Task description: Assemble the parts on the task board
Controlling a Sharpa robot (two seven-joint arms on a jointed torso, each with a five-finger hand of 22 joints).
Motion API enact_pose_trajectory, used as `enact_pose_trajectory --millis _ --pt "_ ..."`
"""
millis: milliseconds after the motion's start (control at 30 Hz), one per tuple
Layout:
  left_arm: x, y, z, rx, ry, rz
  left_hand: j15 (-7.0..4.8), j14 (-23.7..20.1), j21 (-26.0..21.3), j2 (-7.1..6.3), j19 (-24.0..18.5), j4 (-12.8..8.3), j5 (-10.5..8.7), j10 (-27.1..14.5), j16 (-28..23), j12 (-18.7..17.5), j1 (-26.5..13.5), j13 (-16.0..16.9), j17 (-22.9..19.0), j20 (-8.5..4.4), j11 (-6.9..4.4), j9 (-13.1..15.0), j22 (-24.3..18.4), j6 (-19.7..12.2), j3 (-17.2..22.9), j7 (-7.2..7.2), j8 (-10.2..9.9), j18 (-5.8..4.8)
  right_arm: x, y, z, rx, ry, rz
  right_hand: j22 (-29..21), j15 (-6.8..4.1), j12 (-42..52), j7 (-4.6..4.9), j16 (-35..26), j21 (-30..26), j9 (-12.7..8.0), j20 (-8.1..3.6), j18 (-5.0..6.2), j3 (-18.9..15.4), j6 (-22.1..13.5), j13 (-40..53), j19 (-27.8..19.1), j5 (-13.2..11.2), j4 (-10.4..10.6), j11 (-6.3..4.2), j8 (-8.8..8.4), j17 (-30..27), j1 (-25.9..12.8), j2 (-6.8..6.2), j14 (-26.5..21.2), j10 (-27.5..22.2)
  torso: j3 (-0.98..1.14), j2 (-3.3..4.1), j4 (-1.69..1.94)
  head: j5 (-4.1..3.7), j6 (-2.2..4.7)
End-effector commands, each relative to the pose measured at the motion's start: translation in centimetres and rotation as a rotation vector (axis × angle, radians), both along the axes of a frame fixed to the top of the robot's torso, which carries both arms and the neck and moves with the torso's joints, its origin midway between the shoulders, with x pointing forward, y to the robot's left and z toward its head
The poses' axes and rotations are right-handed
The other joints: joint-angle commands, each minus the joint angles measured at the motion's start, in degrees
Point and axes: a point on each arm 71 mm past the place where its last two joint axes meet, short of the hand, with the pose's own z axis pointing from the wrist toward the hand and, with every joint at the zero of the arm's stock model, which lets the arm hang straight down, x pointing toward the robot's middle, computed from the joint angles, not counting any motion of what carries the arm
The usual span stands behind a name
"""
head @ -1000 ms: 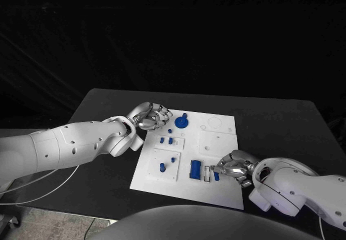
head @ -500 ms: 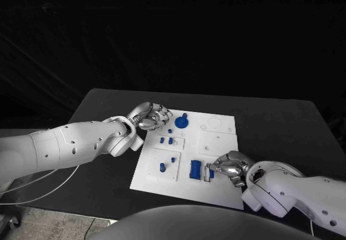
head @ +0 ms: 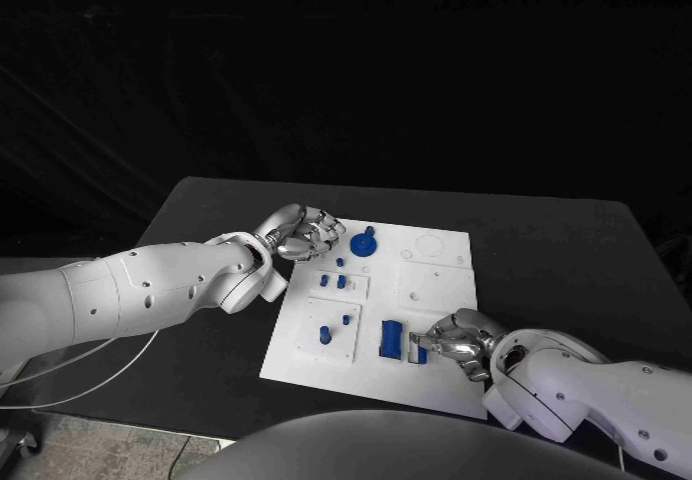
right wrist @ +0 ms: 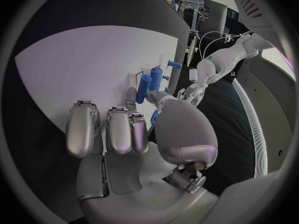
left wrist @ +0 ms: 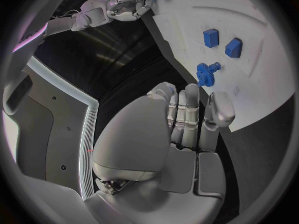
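The flat white rectangular task board lies on the black table, and both silver many-fingered hands sit at its edges. The left hand hovers at the board's far left corner with its fingers curled loosely, nothing between them; in the left wrist view the same hand shows its fingers partly bent, their tips just short of the board's edge. Just beyond those curled fingers stands the round blue gear-shaped part with a short stem, seen again as a toothed blue wheel close to the fingertips. A little nearer the robot from that hand, 2 small blue square blocks sit on a raised white plate. The right hand hovers over the board's near right area, fingers bent down and drawn close together. Directly beside its fingertips, on the side toward the left hand, stands the tall blue rectangular block; a smaller blue piece lies right against the fingertips. In the right wrist view the right hand's fingers press toward upright blue cylindrical pegs, but whether they actually grip a part I cannot tell.
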Motion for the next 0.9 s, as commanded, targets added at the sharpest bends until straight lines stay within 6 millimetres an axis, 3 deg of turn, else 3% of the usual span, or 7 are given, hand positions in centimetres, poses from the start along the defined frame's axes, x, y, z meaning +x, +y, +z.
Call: enact_pose_trajectory --millis 33,233,767,900 --pt "-0.05 -0.27 0.03 -0.006 0.003 -0.014 0.15 -0.33 -0.34 -0.18 -0.51 0.02 0.31 0.18 -0.23 0.37 0.37 -0.07 -0.1 -0.08 0.33 -0.07 8.19 -0.02 0.11 0.5 0.38 0.73 -0.12 0.23 -0.1 -0.017 0.0 0.035 9.31 0.39 0.22 -0.05 -0.49 -0.59 0.0 0.31 0.91 -0.51 -0.3 15.1 -0.13 -0.74 0.21 0.35 -0.45 -0.34 -0.73 0.11 2.05 5.8 0.0 0.01 0.03 -0.03 -0.01" --pt "-0.06 -0.25 0.03 -0.006 0.004 -0.013 0.16 -0.34 -0.34 -0.12 -0.53 0.02 0.33 0.19 -0.23 0.38 0.46 -0.17 -0.16 -0.06 0.33 -0.14 8.19 -0.01 0.14 0.55 0.45 0.74 -0.11 0.34 -0.21 -0.021 0.006 0.045 9.17 0.51 0.22 0.03 -0.84 -1.09 0.16 0.44 0.98 -1.54 -0.18 15.1 -0.12 -5.12 1.02 0.42 -0.98 -0.67 -1.82 0.32 2.04 5.8 -0.01 0.0 0.05 0.02 -0.01" --pt "-0.05 -0.28 0.01 -0.006 0.005 -0.015 0.16 -0.35 -0.35 -0.11 -0.54 0.02 0.34 0.2 -0.23 0.39 0.49 -0.18 -0.17 -0.06 0.32 -0.14 8.19 0.0 0.15 0.56 0.46 0.74 -0.06 0.5 -0.24 -0.014 0.0 0.063 9.01 0.61 0.22 0.1 -1.28 -1.85 0.58 0.55 1.06 -3.2 0.19 15.1 -0.07 -11.33 1.46 0.49 -1.75 -0.99 -2.48 0.65 2.07 5.8 0.0 0.01 0.0 0.2 -0.01" --pt "-0.05 -0.28 0.01 -0.006 0.006 -0.015 0.16 -0.35 -0.35 -0.11 -0.54 0.02 0.34 0.2 -0.23 0.39 0.49 -0.18 -0.17 -0.06 0.32 -0.14 8.19 0.0 0.15 0.56 0.46 0.74 -0.01 0.58 -0.1 -0.012 -0.022 0.072 9.06 0.6 0.22 -0.03 -1.24 -1.87 1.1 0.56 1.04 -4.72 0.65 15.1 0.03 -15.91 1.92 0.4 -1.5 -0.79 -3.33 0.02 2.14 5.8 0.0 0.03 0.02 0.18 -0.01"
